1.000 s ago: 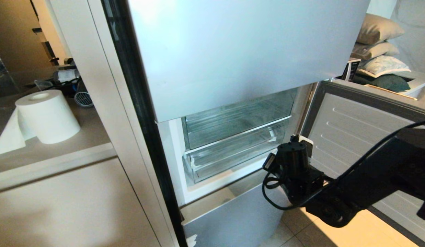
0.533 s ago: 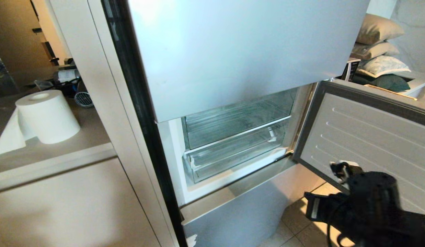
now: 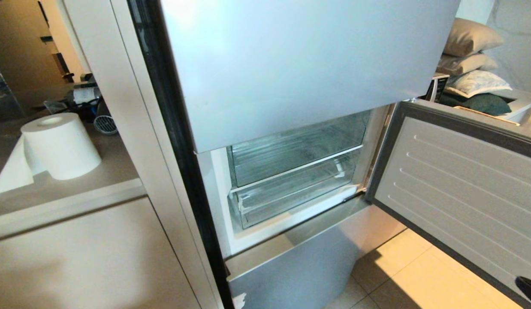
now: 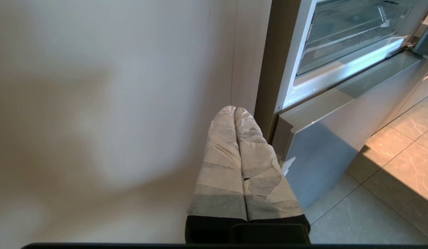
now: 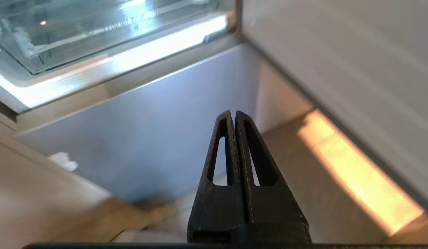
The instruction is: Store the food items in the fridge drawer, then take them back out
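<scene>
The fridge drawer [image 3: 291, 195] is a shallow clear drawer pushed into the open fridge compartment, and I see nothing in it. It also shows in the left wrist view [image 4: 342, 41] and the right wrist view [image 5: 96, 31]. The food items are out of view. My right gripper [image 5: 233, 112] is shut and empty. It hangs low in front of the grey-blue lower fridge panel [image 5: 148, 131], below the drawer. My left gripper [image 4: 234, 109], with tape-wrapped fingers, is shut and empty, parked beside the cabinet wall left of the fridge.
A taller clear bin [image 3: 295, 146] sits above the drawer. The compartment door [image 3: 458, 184] stands swung open to the right over the tiled floor [image 3: 402, 274]. A paper roll [image 3: 59, 143] rests on the counter at left. Pillows [image 3: 471, 51] lie at the back right.
My right arm has moved from in front of the drawer's right end, to the right, almost out of the head view. Drawer and door have not moved.
</scene>
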`<state>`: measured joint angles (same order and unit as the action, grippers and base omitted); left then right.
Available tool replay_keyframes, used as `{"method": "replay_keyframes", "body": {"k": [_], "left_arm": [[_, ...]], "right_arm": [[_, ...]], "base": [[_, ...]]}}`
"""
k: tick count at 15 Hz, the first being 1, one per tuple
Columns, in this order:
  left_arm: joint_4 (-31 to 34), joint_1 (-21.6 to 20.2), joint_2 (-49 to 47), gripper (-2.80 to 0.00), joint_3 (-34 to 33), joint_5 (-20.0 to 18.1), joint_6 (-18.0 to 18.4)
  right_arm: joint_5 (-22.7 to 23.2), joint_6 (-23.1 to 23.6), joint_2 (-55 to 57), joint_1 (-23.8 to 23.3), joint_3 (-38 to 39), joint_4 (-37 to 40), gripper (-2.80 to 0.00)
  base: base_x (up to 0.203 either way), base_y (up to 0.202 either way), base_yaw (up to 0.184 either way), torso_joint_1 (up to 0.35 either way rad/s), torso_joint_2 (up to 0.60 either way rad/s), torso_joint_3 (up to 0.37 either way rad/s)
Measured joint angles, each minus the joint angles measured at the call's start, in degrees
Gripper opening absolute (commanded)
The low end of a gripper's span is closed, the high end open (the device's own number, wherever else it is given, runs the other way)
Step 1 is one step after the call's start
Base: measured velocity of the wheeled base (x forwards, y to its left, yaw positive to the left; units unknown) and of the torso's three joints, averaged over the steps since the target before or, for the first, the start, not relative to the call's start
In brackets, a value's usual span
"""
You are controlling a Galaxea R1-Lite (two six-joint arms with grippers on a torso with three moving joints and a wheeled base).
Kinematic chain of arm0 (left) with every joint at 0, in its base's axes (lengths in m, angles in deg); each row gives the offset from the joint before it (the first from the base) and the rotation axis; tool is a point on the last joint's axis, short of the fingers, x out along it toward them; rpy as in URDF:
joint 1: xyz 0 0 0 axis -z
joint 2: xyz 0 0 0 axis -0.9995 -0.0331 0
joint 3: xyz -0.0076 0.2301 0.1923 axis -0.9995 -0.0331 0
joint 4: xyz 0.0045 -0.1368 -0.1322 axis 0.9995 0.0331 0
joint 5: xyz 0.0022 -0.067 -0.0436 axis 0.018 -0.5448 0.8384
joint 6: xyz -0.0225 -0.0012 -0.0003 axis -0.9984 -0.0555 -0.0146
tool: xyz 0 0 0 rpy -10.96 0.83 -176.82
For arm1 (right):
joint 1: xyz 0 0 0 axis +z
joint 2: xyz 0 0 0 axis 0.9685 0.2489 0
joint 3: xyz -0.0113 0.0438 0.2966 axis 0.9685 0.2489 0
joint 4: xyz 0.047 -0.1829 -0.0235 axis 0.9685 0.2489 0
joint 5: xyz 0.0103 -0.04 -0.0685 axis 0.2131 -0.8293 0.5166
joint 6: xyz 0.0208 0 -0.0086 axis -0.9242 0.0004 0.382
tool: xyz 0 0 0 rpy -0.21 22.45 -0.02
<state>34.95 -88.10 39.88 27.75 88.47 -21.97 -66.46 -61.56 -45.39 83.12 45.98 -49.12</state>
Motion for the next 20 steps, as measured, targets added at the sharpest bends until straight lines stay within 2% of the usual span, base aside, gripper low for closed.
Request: {"method": "replay_keyframes", "body": {"k": [3, 6, 10, 17, 20], "left_arm": [[0.0, 0.0, 0.0, -2.8, 0.0, 0.0, 0.0], [0.0, 0.0, 0.0, -2.8, 0.0, 0.0, 0.0], [0.0, 0.0, 0.0, -2.8, 0.0, 0.0, 0.0], [0.06, 0.0, 0.0, -2.8, 0.0, 0.0, 0.12], [0.09, 0.0, 0.0, -2.8, 0.0, 0.0, 0.12]], "right_arm": [[3.01, 6.45, -18.93, -4.97, 2.59, 12.28, -2.8], [3.25, 8.66, -30.62, -7.27, 3.62, 21.93, -2.8], [3.36, 9.08, -34.99, -8.02, 4.58, 20.97, -2.8], [2.95, 7.34, -35.95, -8.06, 4.86, 20.83, -2.8], [2.85, 7.22, -35.95, -8.06, 4.86, 20.86, -2.8]], "base": [[0.0, 0.0, 0.0, 0.0, 0.0, 0.0], [0.0, 0.0, 0.0, 0.0, 0.0, 0.0], [0.0, 0.0, 0.0, 0.0, 0.0, 0.0], [0.0, 0.0, 0.0, 0.0, 0.0, 0.0], [-0.133, 0.0, 0.0, 0.015, 0.0, 0.003]]}}
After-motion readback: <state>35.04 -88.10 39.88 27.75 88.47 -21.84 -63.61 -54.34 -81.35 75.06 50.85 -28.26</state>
